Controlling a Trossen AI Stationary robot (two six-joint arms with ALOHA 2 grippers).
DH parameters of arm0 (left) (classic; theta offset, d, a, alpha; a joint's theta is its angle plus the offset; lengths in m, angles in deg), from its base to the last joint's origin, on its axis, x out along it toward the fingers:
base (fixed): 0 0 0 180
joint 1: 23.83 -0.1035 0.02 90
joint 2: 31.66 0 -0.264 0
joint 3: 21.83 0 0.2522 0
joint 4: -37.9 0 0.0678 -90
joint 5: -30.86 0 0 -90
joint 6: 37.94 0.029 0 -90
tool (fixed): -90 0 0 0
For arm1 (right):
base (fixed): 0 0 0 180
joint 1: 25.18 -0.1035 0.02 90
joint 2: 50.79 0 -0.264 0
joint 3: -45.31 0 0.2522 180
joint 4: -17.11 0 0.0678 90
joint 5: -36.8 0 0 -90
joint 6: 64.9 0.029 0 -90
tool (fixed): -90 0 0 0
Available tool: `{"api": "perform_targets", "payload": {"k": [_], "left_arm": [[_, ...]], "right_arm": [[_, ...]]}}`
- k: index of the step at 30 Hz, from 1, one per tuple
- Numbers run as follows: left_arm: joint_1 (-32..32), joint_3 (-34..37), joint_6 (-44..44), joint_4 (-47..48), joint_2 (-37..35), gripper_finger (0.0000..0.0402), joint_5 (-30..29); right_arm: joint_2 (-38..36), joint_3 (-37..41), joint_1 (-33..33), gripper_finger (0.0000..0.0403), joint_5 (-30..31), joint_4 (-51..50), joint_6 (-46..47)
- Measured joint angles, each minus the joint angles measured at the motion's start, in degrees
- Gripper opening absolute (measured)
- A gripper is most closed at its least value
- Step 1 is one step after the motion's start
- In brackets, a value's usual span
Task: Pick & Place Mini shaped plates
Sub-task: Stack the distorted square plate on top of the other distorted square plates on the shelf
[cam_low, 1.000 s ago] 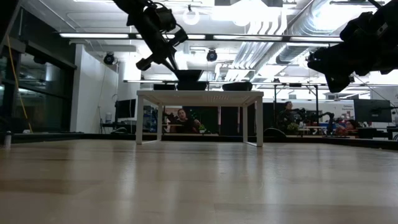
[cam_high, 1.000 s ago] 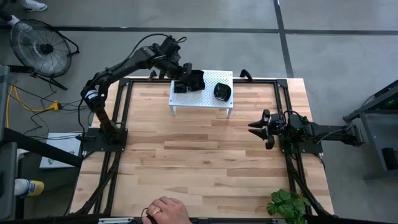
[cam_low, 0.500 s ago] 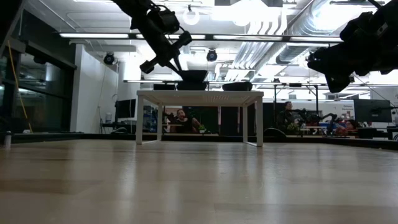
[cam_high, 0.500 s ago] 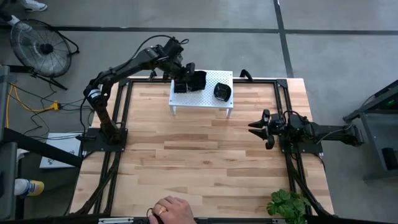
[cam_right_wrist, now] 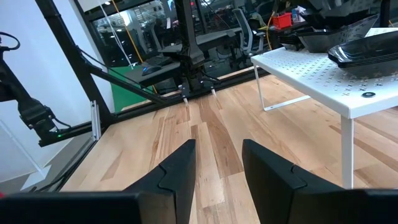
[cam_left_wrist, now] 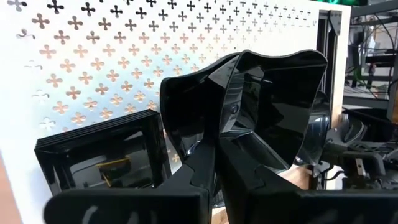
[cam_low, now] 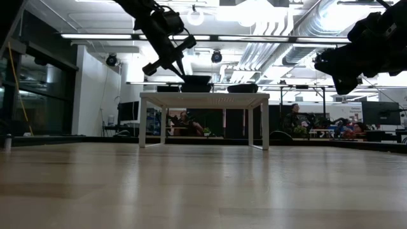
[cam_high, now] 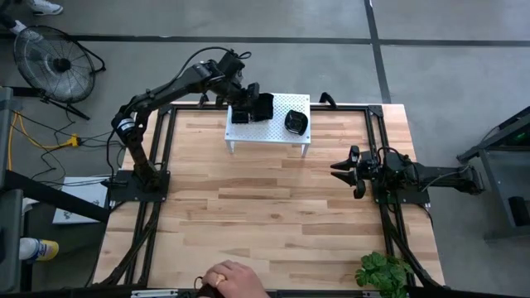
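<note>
A white perforated stand (cam_high: pixel 281 131) stands at the table's far middle. On it lie a stack of flat square black plates (cam_left_wrist: pixel 99 155) and a rounder black plate (cam_high: pixel 296 122). My left gripper (cam_high: pixel 251 104) reaches over the stand's left part from the far left. It is shut on a wavy-rimmed black plate (cam_left_wrist: pixel 267 106), which also shows in the low view (cam_low: pixel 196 83). My right gripper (cam_high: pixel 344 170) waits open above the table's right side, with nothing between its fingers. My left gripper pinches the wavy plate's rim (cam_left_wrist: pixel 219 127) between its two fingers, one inside the dish and one outside. The fingers slant down from the far left. The plate sits tilted over the stand. Its underside is at the stand's top (cam_low: pixel 203 95); whether it rests there I cannot tell.
A person's hand (cam_high: pixel 232 281) lies at the table's near edge. A potted plant (cam_high: pixel 383 273) stands at the near right corner. Black frame rails run along the table's left and right sides. Bare wood lies between the stand and the near edge.
My left gripper has rolled a little about its own axis, staying shut. The wavy plate has turned with it and sits slightly lower over the stand.
</note>
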Motion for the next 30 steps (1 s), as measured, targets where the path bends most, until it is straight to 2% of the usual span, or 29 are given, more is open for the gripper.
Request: {"api": "perform_targets", "payload": {"k": [30], "left_arm": [[0.00,0.00,-0.11,-0.07,0.00,0.0017,-1.70]], "right_arm": [[0.00,0.02,0.02,0.0126,0.01,0.00,0.00]]}}
